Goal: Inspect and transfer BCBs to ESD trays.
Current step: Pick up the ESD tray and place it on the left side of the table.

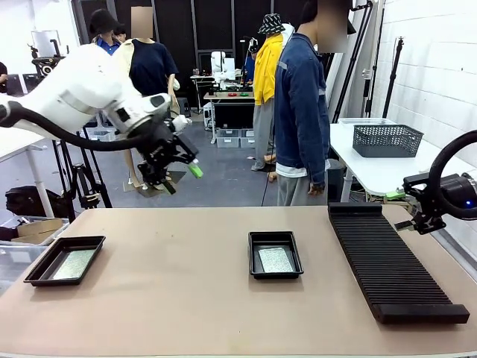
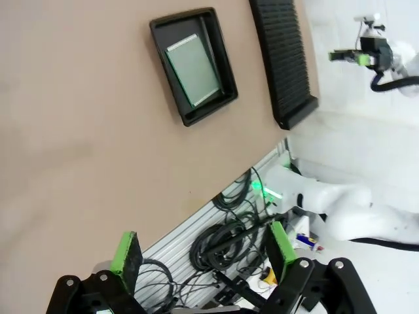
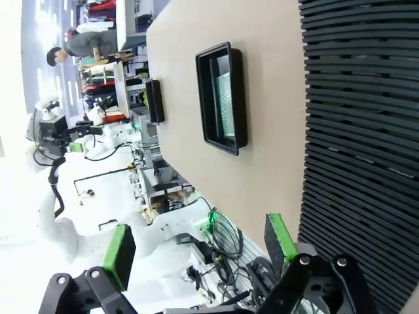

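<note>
Both trays [image 1: 65, 259] [image 1: 275, 254] each holding a BCB [image 1: 276, 259], left hand [image 1: 179, 170] and right hand [image 1: 399, 209] open, raised apart.

Plain tan worktop [image 1: 186, 298], two glossy black ESD trays, one near the left edge [image 1: 45, 274], one at mid-worktop [image 1: 255, 261], speckled pale-green BCBs inside them [image 1: 73, 264] [image 1: 276, 259], black ribbed rack [image 1: 387, 261] by the right edge, white arms with black jaws and green pads [image 2: 124, 252].
</note>
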You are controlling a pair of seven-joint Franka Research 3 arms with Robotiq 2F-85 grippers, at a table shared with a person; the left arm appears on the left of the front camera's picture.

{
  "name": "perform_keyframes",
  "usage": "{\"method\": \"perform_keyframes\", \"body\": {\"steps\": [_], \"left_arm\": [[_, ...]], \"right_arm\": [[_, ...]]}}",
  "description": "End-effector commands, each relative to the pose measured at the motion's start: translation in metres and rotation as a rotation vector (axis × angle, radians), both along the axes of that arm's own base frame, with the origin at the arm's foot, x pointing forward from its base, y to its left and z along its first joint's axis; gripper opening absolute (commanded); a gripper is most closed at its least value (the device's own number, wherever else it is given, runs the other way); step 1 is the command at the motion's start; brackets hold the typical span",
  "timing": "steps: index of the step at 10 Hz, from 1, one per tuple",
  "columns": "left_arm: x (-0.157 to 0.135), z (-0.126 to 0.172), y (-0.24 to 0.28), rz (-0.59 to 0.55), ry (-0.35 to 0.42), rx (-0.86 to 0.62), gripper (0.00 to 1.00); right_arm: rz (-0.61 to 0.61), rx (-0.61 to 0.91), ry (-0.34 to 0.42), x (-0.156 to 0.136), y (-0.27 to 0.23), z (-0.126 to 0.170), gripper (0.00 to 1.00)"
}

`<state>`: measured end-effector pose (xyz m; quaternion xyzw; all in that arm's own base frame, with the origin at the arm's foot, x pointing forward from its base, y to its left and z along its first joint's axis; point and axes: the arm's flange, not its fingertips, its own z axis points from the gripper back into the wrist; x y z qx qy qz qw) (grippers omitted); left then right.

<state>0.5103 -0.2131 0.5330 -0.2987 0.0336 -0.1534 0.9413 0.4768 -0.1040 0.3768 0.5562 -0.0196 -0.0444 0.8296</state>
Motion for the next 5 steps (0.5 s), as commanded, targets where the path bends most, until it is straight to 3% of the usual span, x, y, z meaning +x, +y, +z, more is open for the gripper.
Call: {"method": "perform_keyframes", "body": {"steps": [1, 5], "left_arm": [[0.003, 0.000, -0.032, -0.001, -0.026, 0.104, 1.00], [-0.012, -0.013, -0.084, -0.044, -0.010, 0.192, 1.00]], "right_arm": [[0.016, 0.081, -0.036, 0.007, -0.006, -0.003, 1.00], [0.112, 0.143, -0.090, 0.003, -0.018, -0.009, 1.00]]}}
